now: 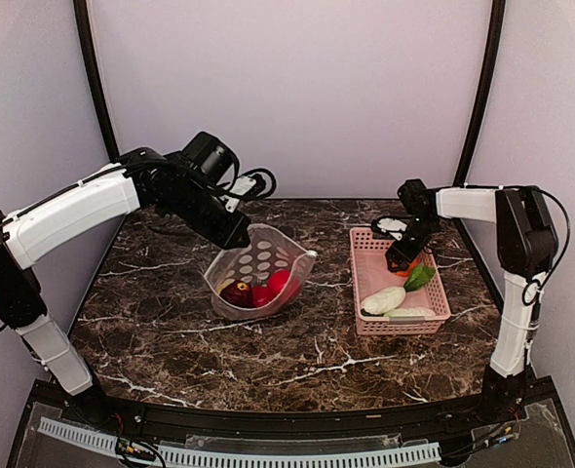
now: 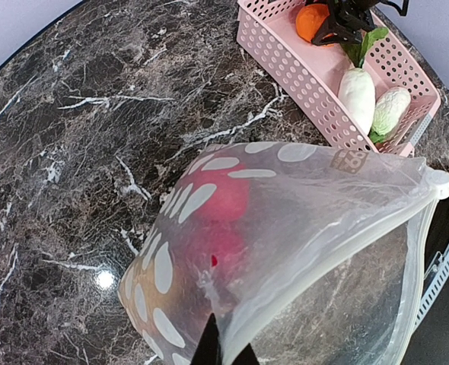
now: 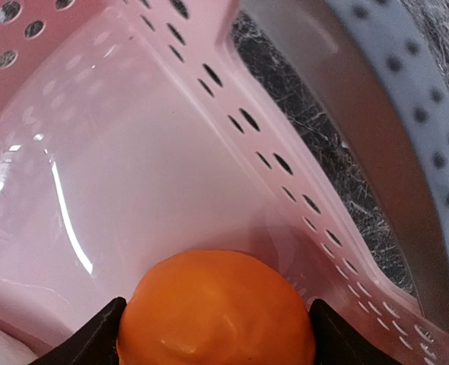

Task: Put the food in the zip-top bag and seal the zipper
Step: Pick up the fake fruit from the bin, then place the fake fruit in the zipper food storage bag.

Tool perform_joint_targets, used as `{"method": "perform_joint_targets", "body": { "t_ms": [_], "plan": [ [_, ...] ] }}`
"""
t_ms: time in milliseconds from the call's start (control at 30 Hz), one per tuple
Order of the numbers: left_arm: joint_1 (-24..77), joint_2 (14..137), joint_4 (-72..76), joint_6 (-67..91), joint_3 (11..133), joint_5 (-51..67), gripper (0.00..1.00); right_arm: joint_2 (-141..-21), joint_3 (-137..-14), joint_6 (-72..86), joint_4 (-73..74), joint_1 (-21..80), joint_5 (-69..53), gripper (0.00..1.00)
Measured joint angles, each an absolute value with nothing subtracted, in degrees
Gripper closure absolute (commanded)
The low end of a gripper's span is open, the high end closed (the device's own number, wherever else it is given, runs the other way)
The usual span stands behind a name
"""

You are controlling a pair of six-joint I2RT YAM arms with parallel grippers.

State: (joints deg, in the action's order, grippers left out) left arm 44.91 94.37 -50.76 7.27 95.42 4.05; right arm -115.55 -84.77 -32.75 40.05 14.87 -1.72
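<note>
Top external view: the left gripper (image 1: 237,234) hangs over the middle of the marble table (image 1: 171,322), closed on the far-left rim of the zip-top bag (image 1: 258,273). It holds that edge up so the dotted bag stands open like a pouch, its bottom resting on the table. Inside lie two red fruits (image 1: 280,283) on the right and a dark maroon one (image 1: 237,291) to their left. The left wrist view shows the two fingertips pinched together on the plastic at the bottom of the frame. The zipper (image 2: 436,182) runs along the raised mouth edge, unsealed, with the mouth gaping.

To the right of the bag, apart from it, sits the pink basket (image 1: 356,283). The right gripper (image 1: 402,261) reaches down into its far end. In the right wrist view the orange (image 3: 209,312) sits on the basket floor between the two dark fingertips, which stand wide and meet its left and right sides. Whether they are pressing on it I cannot tell.

Nearer in the basket lies the radish (image 1: 383,300), white with a green leaf pointing to the far right. The cabbage (image 1: 411,313) is just beside it against the near wall.
</note>
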Motion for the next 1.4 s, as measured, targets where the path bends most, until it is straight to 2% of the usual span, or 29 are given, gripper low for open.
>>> {"method": "perform_joint_targets", "body": {
  "t_ms": [133, 233, 467, 733, 967, 1133, 1400],
  "plan": [
    [44.91, 93.82, -50.57, 7.27, 94.85, 4.05, 0.99, -115.50, -84.77, -32.25, 40.42, 14.87, -2.42, 0.45],
    [44.91, 93.69, -50.41, 7.25, 94.65, 4.05, 0.99, -114.83, -84.82, -31.40, 41.30, 14.92, -3.11, 0.49],
    [44.91, 93.65, -49.58, 7.27, 94.28, 4.05, 0.99, -106.17, -87.68, -30.85, 46.39, 16.62, -7.35, 0.51],
    [44.91, 93.06, -48.12, 7.97, 93.14, 4.43, 0.99, -95.04, -101.06, -31.22, 51.11, 25.87, -28.38, 0.49],
    [44.91, 92.99, -46.48, 9.63, 92.84, 6.50, 0.99, -90.63, -103.18, -34.50, 51.46, 38.72, -42.61, 0.47],
    [44.91, 92.99, -45.60, 10.76, 92.84, 7.77, 0.99, -92.27, -103.39, -37.21, 51.42, 45.34, -44.34, 0.47],
    [44.84, 92.99, -45.25, 11.60, 92.84, 8.62, 0.99, -97.01, -103.39, -40.45, 50.19, 52.64, -39.99, 0.47]
  ]
}}
